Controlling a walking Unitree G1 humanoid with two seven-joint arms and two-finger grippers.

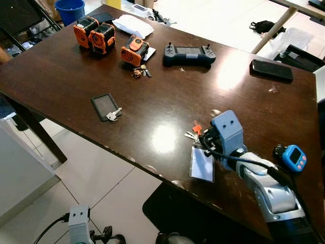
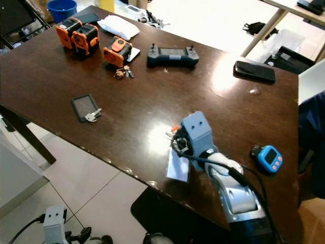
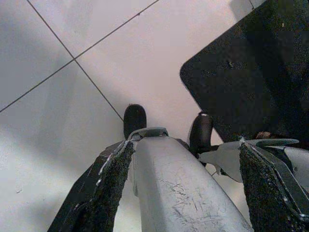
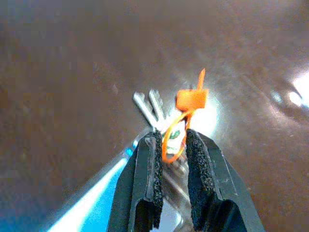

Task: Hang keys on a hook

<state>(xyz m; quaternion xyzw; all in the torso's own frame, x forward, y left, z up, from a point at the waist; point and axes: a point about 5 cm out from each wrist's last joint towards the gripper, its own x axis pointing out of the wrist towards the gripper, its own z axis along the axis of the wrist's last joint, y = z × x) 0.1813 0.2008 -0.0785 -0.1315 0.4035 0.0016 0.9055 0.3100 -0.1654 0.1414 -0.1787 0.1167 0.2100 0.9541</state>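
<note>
A small bunch of silver keys (image 4: 149, 104) with an orange tag (image 4: 191, 99) lies near the front edge of the dark brown table (image 1: 167, 96). A clear card sleeve (image 1: 202, 165) attached to the bunch lies near that edge. My right gripper (image 1: 205, 142) is low over the table, right at the bunch. In the right wrist view its two black fingers (image 4: 149, 159) are slightly apart at the orange loop and key ring, with the key blades sticking out beyond the tips. My left gripper (image 3: 186, 145) hangs idle over the floor, its fingers spread wide.
Another key bunch (image 1: 140, 71) lies by the orange devices (image 1: 96, 34). Also on the table are a black card holder with a key (image 1: 106, 108), a game controller (image 1: 189, 53), a phone (image 1: 271, 69) and a blue timer (image 1: 294, 156). A black mat (image 3: 251, 72) lies on the tiled floor.
</note>
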